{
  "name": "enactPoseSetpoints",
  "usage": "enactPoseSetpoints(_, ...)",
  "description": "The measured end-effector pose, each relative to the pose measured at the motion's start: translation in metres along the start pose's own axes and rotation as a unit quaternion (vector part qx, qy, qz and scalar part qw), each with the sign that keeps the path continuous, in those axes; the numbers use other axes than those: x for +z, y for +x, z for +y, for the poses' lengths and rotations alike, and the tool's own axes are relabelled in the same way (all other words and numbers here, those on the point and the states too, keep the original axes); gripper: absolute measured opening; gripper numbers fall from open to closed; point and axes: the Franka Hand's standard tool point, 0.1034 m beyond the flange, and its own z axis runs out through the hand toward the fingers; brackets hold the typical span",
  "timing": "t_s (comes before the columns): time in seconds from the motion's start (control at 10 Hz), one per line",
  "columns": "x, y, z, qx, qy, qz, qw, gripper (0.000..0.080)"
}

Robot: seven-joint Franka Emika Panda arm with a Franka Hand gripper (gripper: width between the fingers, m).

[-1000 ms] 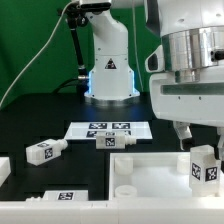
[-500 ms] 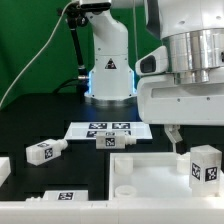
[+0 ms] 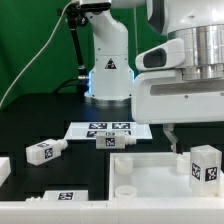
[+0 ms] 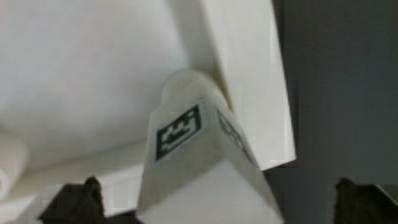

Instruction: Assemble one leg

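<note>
The leg (image 3: 205, 164) is a chunky white post with a marker tag. It stands upright in the corner of the white tabletop (image 3: 150, 172) at the exterior view's right. My gripper (image 4: 222, 205) is open and empty, raised above the leg. In the wrist view the leg (image 4: 199, 140) lies below, between my two dark fingertips (image 4: 80, 200), and touches neither. One finger (image 3: 170, 136) shows in the exterior view, above the tabletop's rim and apart from the leg.
Three more legs lie on the black table: one at the left (image 3: 41, 152), one near the middle (image 3: 107, 141), one at the front (image 3: 62, 196). The marker board (image 3: 110, 128) lies behind them. The robot base (image 3: 108, 70) stands at the back.
My gripper has turned in place above the leg. The leg stays upright in the same spot.
</note>
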Motion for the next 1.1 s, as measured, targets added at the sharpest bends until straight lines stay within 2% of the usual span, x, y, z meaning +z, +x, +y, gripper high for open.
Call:
enactPoseSetpoints(0.2,-0.0018,0.0077,-0.0007,-0.131,-0.018,0.000,0.991,0.0649)
enactPoseSetpoints(0.3,-0.0011,0.0097,-0.0018,-0.158,-0.021,-0.001,0.987,0.0649)
enactPoseSetpoints(0.5,0.0019,0.0101,0.0027,-0.256,-0.026,-0.005,0.966,0.0649)
enactPoseSetpoints(0.7,0.0028,0.0108,0.0073,-0.294,-0.026,-0.007,0.955,0.0649)
enactPoseSetpoints(0.8,0.0028,0.0108,0.0072,-0.291,-0.026,-0.007,0.956,0.0561)
enactPoseSetpoints(0.9,0.0028,0.0107,0.0072,-0.291,-0.026,-0.007,0.956,0.0423)
enactPoseSetpoints(1.0,0.0029,0.0106,0.0072,-0.291,-0.026,-0.007,0.956,0.0423)
enactPoseSetpoints(1.1,0.0029,0.0107,0.0072,-0.291,-0.026,-0.007,0.956,0.0274)
